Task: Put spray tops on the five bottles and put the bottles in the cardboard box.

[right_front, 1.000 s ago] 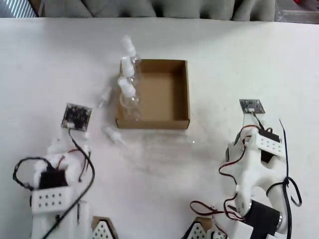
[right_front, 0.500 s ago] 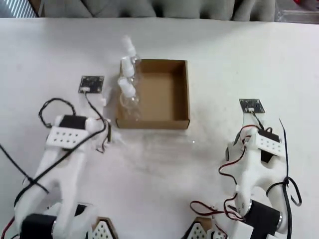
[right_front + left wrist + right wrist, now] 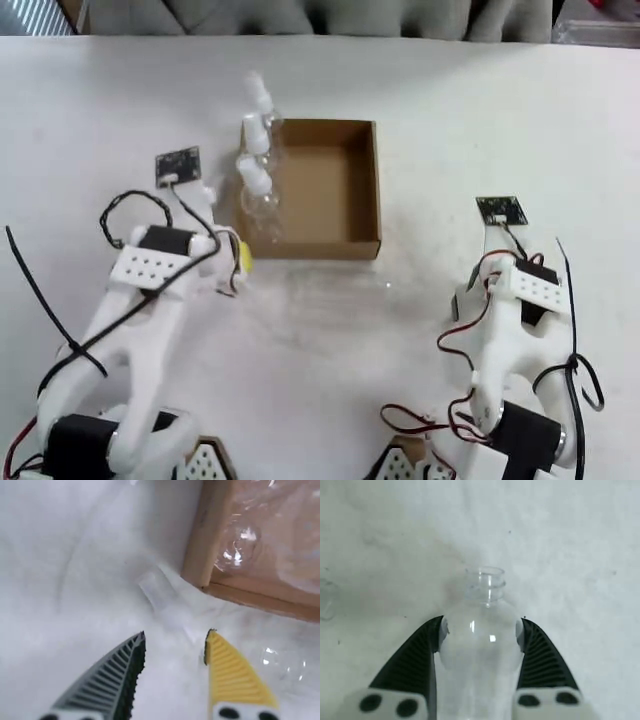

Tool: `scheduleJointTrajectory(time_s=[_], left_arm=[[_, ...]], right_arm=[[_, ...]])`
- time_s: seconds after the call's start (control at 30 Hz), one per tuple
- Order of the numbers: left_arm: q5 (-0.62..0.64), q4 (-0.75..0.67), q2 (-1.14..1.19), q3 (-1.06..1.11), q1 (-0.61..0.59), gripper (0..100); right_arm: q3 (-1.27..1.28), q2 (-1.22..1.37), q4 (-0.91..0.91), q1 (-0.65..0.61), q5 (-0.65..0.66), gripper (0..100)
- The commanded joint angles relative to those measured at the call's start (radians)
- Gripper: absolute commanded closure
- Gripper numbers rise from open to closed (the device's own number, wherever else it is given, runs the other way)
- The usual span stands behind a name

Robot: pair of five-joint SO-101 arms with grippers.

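The cardboard box (image 3: 325, 130) stands open at mid-table. Three clear bottles with white spray tops (image 3: 256, 176) stand along its left wall. My left gripper (image 3: 175, 641) is open, its grey and yellow fingers hovering just short of a loose spray top (image 3: 159, 594) that lies on the table by the box's front-left corner (image 3: 200, 575). In the high view that gripper (image 3: 238, 262) sits at the same corner. My right gripper (image 3: 480, 625) is shut on a clear uncapped bottle (image 3: 479, 635), whose threaded neck points away from the fingers.
A second loose spray top (image 3: 207, 194) lies left of the box. Another clear bottle (image 3: 385, 285) lies faintly in front of the box, seen as a glint (image 3: 272, 656) in the left wrist view. The table's far edge runs along the back.
The left arm swung from the near-left corner up to the box's front-left corner and settled over the spray top. The right arm stayed almost still.
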Motion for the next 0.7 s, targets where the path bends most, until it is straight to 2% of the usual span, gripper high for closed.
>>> scheduleJointTrajectory(time_s=[0.0,0.4,0.67], left_arm=[[0.048,-0.063,0.004,0.014,0.013,80],[0.046,-0.077,0.357,-0.144,0.007,80],[0.046,-0.077,0.383,-0.186,0.005,80]], right_arm=[[0.012,-0.002,-0.019,-0.016,0.012,98.1],[0.014,-0.002,-0.018,-0.016,0.014,98.1],[0.021,-0.002,-0.018,-0.018,0.04,98.1]])
